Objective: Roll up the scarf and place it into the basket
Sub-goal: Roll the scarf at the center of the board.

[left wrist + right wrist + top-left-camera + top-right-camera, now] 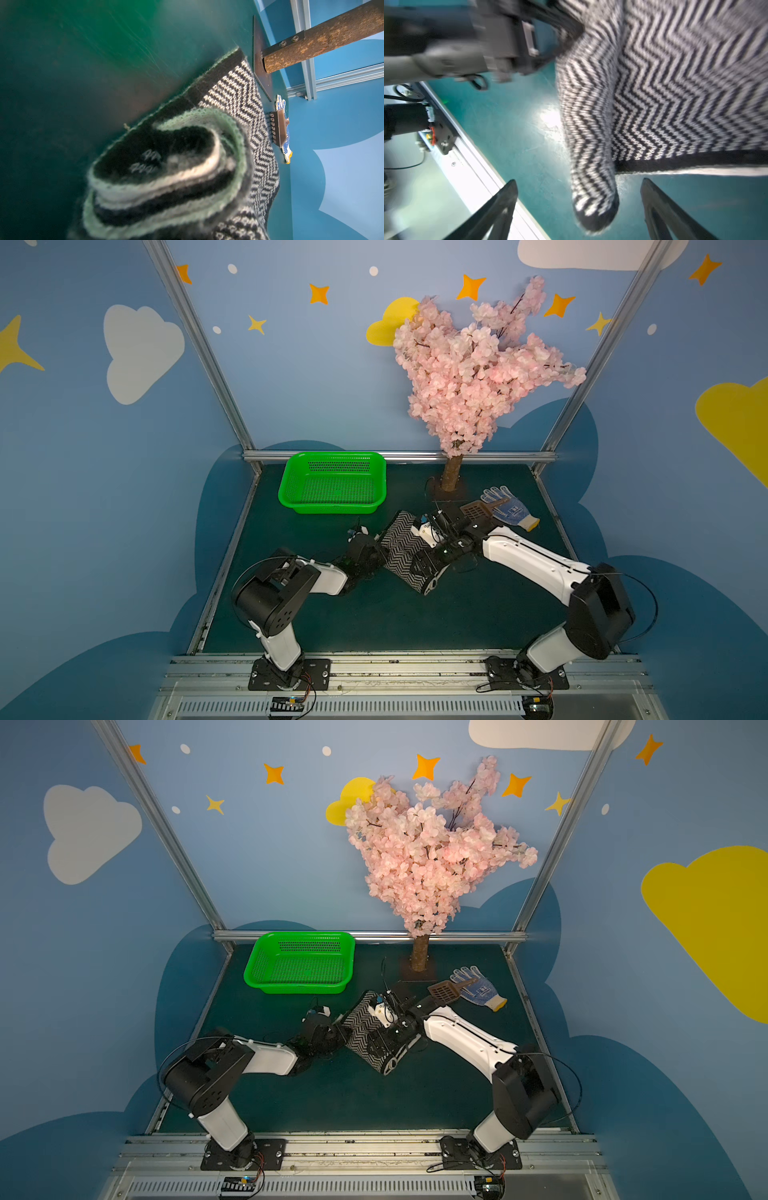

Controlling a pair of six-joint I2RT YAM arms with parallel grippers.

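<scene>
The scarf (166, 176) fills the left wrist view, the rolled end of its cream-edged layers right against the lens. The left gripper (376, 546) seems clamped on that end, though its fingers are hidden there. The right gripper (579, 180) stands wide, with a zigzag fold between its fingers (500, 207), clear of both. In both top views the part-rolled scarf is in the middle of the table (374, 614), between the two arms. It is near the basket (332, 455) but not touching it.
</scene>
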